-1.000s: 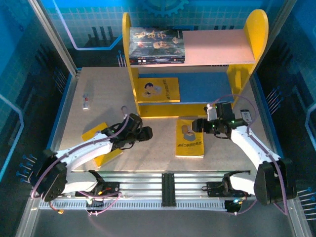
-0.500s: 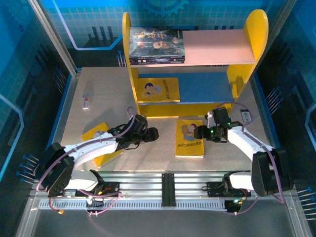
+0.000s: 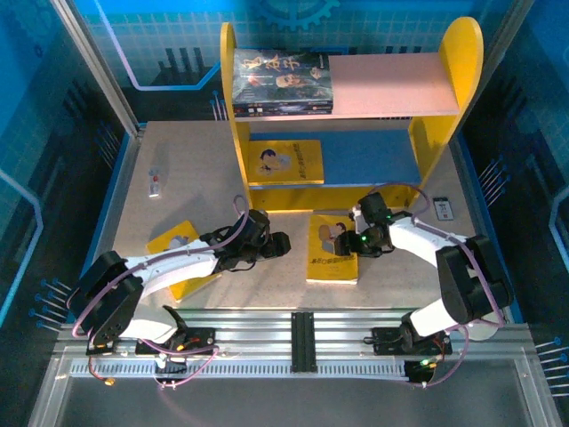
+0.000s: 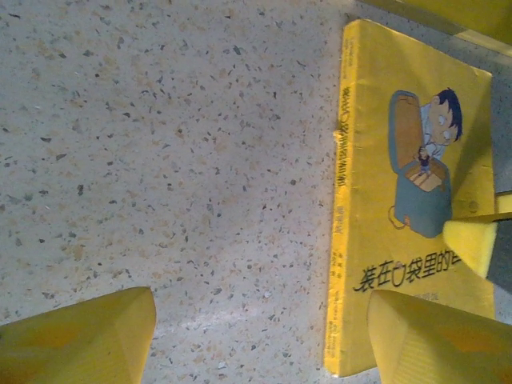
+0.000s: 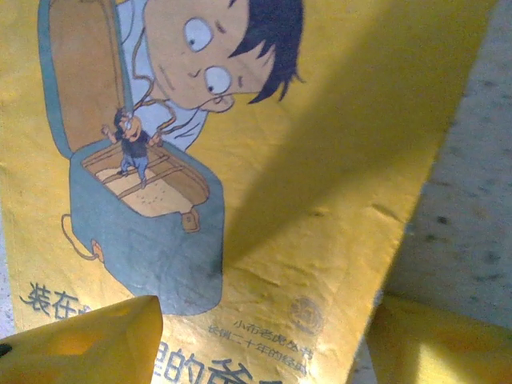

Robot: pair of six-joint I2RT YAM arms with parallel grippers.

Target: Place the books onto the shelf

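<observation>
A yellow book (image 3: 332, 260) with a cartoon figure lies flat on the table in front of the shelf (image 3: 391, 84). My left gripper (image 3: 284, 245) is open at its left edge: in the left wrist view (image 4: 260, 336) one finger (image 4: 432, 340) is over the cover (image 4: 416, 264), the other over bare table. My right gripper (image 3: 343, 239) stands open over the book's right part; the right wrist view (image 5: 260, 344) has the cover (image 5: 320, 200) and its right edge between the fingers. Dark books (image 3: 283, 82) lie on the pink upper board. A second yellow book (image 3: 284, 162) is on the blue board, a third (image 3: 175, 245) under my left arm.
A small white device (image 3: 442, 208) lies on the table at the right of the shelf's foot. Another small object (image 3: 156, 183) sits at the far left of the table (image 3: 196, 187). The shelf's yellow bottom board stands just behind the book.
Both grippers have closed in on the centre book, the left moving right and the right moving left onto its cover. The book has shifted a little to the left.
</observation>
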